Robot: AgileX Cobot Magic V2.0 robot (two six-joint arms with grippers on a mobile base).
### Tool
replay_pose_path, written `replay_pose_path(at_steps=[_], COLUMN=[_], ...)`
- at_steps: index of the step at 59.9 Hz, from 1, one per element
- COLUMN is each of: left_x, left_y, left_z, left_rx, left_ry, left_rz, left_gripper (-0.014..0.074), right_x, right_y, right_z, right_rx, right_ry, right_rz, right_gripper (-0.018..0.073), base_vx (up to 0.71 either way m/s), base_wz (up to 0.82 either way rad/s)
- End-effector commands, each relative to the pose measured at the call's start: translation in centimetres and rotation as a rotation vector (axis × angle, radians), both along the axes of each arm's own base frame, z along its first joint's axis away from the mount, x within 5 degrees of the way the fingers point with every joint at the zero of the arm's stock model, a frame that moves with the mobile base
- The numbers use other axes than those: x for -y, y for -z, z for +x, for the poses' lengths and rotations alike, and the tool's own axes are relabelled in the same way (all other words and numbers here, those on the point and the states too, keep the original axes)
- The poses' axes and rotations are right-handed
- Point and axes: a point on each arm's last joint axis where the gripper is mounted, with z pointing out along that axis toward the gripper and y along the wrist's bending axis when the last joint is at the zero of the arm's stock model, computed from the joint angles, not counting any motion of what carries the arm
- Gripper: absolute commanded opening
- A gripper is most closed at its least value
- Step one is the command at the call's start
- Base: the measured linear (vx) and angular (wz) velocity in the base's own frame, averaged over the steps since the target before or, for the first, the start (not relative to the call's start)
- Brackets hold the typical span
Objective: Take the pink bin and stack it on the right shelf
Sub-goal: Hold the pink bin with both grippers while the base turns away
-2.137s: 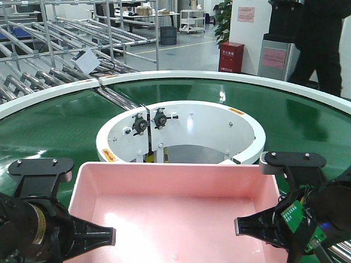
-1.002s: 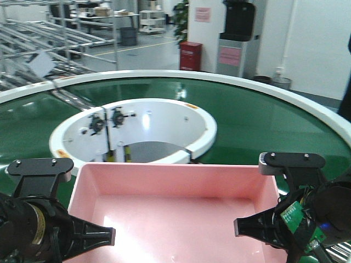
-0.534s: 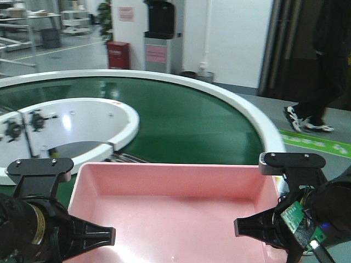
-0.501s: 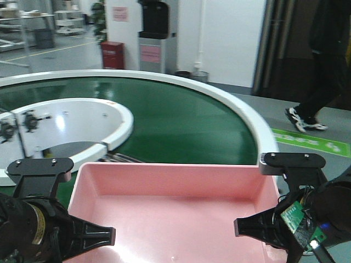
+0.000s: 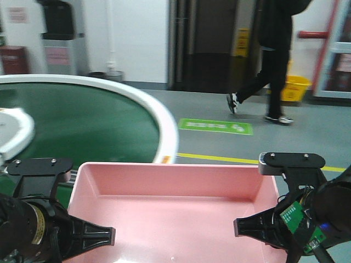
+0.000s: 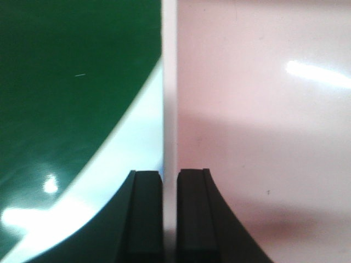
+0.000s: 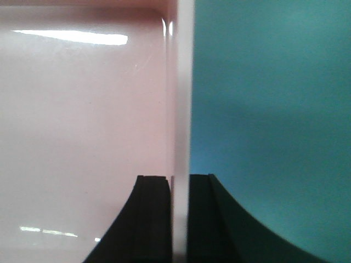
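Pink bin [image 5: 175, 208] front and centre, filling the lower middle of the front view and carried between both arms. At lower left the left hand [image 5: 97, 236] has it by the left wall. The left wrist view shows the two black fingers [image 6: 145, 219] closed tight on that thin pale wall, one pad outside, one inside against the smooth pink floor. At lower right the right hand [image 5: 248, 226] does the same job, and its wrist view has the fingers [image 7: 152, 219] pinching the right wall with the wall running straight up the middle of the frame. Both grips look snug, with only the plastic between the pads. The bin sits level, open side up, and glare streaks across its bottom. Behind it at left is the green conveyor [image 5: 82, 126] with its curved white rim [image 5: 164, 131]; the left wrist view shows that green and white below the bin's left edge. Off the right wall the right wrist view shows only a plain teal surface [image 7: 274, 109], and I can't tell what it is. Across the upper frame lies grey floor [image 5: 307, 142] with a green floor marking [image 5: 215, 126] and a yellow line [image 5: 219, 159]. At upper right a person [image 5: 269, 55] in dark clothes is mid-stride.
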Motion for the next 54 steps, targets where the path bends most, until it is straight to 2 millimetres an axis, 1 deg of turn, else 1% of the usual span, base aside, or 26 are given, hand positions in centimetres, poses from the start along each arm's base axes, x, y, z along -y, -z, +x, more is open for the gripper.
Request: replay_pose_path(at_steps=[1,36,46,54], left_x=[-0.68,-0.68,-0.69,-0.7], left_y=[-1.92,-1.92,-1.91,-1.9], left_z=[-0.12,-0.12,-0.12,-0.13], left_rx=[0.095,0.095,0.094,0.093], left_ry=[0.003,0.003,0.003,0.002], left_rz=[0.003,0.003,0.003,0.004], left_gripper=[0.0059,0.0059,0.0059,0.0059], right_x=[0.97,0.97,0.97,0.97], right_y=[-1.97,-1.97,-1.97,-1.97], right_z=[0.03,0.03,0.03,0.03], right_rx=[0.103,0.103,0.103,0.103], right_ry=[-0.004,-0.003,-0.003,-0.003], right_rz=[-0.051,-0.051,-0.051,-0.051], right_gripper=[0.0001,0.0001,0.0001,0.0001], base_vx=[-0.09,-0.07,0.02,0.08], base_wz=[-0.79,-0.84,-0.64,-0.4])
